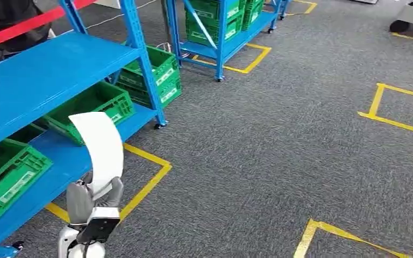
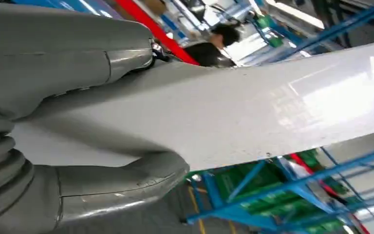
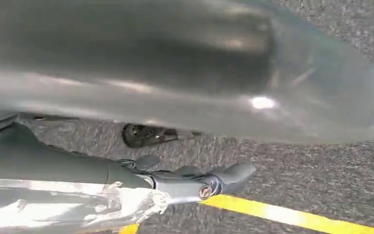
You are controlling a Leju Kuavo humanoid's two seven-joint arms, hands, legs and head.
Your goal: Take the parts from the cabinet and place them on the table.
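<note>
Part in hand, clear of the cabinet; delivery to the table outstanding

The left hand (image 1: 93, 200), at the near left of the head view, grips a curved white part (image 1: 103, 145) by its lower end, the part rising upright and arching over just in front of the blue cabinet (image 1: 43, 80); the left wrist view confirms thumb and fingers (image 2: 126, 180) clamped on either side of the white panel. The right hand (image 3: 195, 180) hangs over grey carpet (image 1: 279, 140) near a yellow floor line (image 3: 292, 214), its fingers extended with nothing visibly held. Green crates (image 1: 94, 105) sit on the cabinet's lower shelf, contents not discernible. Assessment: removal of this part appears complete; carrying it to a table, setting it down and any further retrievals remain
</note>
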